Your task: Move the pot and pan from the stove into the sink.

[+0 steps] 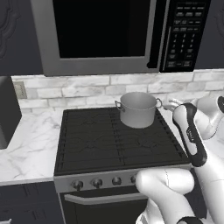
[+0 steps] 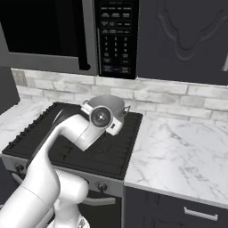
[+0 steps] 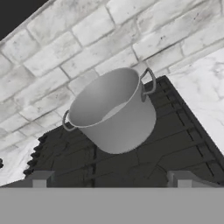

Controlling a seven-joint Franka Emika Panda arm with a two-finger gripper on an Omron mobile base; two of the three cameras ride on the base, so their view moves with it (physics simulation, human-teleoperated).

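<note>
Hand view: gripper [image 3: 112,178] spread wide, aimed at the pot [image 3: 114,109] on the stove's [image 3: 183,140] back burner. Probably lining up a rim grab.

Glossy white rounded arm [image 1: 166,186] with black joint bands, grey fingers [image 3: 41,178].

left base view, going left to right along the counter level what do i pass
Dark cabinet side → wall outlet → bare marble counter → stove → pot on the stove's back right → robot arm.
</note>
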